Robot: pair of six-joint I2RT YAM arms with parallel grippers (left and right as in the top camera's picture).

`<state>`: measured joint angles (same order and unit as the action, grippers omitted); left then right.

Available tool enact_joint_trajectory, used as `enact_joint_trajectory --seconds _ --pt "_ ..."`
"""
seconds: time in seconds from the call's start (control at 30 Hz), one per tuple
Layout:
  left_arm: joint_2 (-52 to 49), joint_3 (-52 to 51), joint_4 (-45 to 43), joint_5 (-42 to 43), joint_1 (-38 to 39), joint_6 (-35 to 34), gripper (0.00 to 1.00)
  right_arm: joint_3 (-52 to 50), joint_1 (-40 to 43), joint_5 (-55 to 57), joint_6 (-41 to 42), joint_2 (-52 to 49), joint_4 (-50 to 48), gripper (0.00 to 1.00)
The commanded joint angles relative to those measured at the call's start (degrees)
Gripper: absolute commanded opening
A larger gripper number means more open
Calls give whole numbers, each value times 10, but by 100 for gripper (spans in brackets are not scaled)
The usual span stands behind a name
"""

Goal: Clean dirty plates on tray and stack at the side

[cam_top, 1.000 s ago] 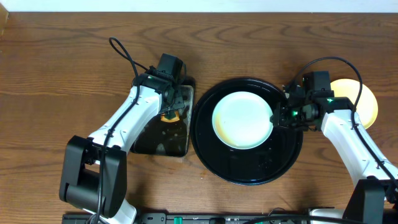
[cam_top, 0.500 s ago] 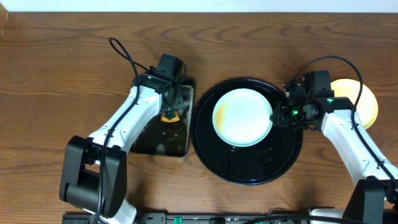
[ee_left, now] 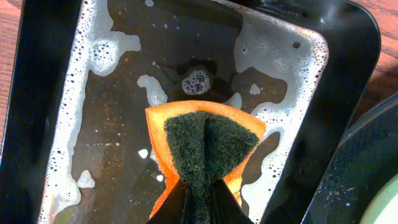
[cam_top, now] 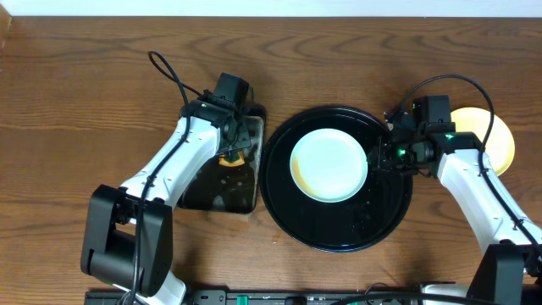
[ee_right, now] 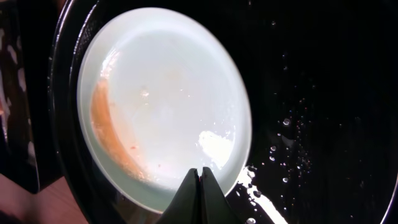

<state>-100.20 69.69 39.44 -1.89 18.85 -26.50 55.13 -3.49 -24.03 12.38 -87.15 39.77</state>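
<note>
okay, plate (cam_top: 329, 163) sits upper-middle in the tray (cam_top: 339, 233), with an orange smear (ee_right: 109, 137) not yet scrubbed off. right hand (ee_right: 200, 186) is shut and empty at its right rim. left hand (ee_left: 200, 208), grasping the sponge (ee_left: 205, 140), hangs over the soapy pan (ee_left: 348, 37) just left of the tray. so the plate lies to that hand's right, across both rims.

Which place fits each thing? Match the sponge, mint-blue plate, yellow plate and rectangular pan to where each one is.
Things:
1 sponge
2 mint-blue plate
3 yellow plate
4 rectangular pan

Places:
A on the round tray
B left of the tray, holding suds
C pinched in the left gripper
D on the table, right of the tray

Pairs: 1-C, 2-A, 3-D, 4-B
</note>
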Motion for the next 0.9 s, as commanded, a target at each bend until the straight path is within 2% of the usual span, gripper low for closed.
enact_joint_trajectory --seconds 0.0,0.27,0.47,0.57,0.87 --pt "5 -4 2 -7 -1 10 10 12 5 15 -2 -2 -2 1" --pt "5 -4 2 -7 -1 10 10 12 5 23 -2 -2 -2 2" --pt "5 -4 2 -7 -1 10 10 9 4 73 -2 -4 -19 24" --pt "5 -4 2 -7 -1 10 10 0 4 73 -2 -10 -41 31" --pt "5 -4 2 -7 -1 10 10 -6 -2 65 -14 -69 -56 29"
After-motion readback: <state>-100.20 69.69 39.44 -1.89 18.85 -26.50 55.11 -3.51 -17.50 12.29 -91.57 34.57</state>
